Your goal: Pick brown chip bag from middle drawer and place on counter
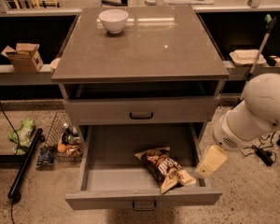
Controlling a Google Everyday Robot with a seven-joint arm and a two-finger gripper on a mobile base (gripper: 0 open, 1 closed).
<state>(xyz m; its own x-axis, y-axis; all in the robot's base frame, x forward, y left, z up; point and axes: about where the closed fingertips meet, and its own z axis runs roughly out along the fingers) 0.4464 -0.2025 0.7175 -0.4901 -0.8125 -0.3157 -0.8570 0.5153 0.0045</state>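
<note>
The brown chip bag lies flat on the floor of the open middle drawer, towards its front right corner. The counter tops the cabinet and carries a white bowl near its back edge, left of centre. My gripper, a pale yellow piece at the end of the white arm, hangs over the drawer's right wall. It is just right of the bag, a little above it and not touching it.
A closed drawer front with a dark handle sits above the open drawer. On the floor at left are a wire basket of items, a green wrapper and a black pole. Ledges hold a cardboard box and a tray.
</note>
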